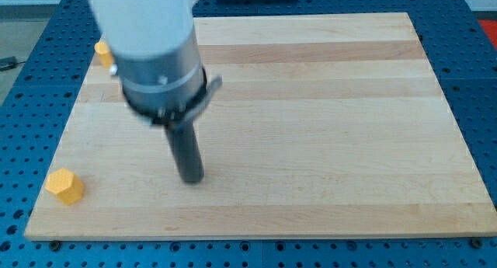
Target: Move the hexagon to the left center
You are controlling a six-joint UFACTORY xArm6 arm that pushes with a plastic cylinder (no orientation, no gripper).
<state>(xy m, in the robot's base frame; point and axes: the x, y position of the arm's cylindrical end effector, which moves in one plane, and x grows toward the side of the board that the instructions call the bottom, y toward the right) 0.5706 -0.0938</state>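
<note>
A yellow hexagon block (64,186) lies on the wooden board (326,128) near its bottom-left corner. My tip (192,179) is at the end of the dark rod, to the right of the hexagon and well apart from it, at about the same height in the view. A second yellow block (103,53) sits at the board's upper-left edge, partly hidden behind the arm; its shape cannot be made out.
The arm's white and grey body (155,50) covers the upper-left part of the board. A blue perforated table (31,81) surrounds the board on all sides.
</note>
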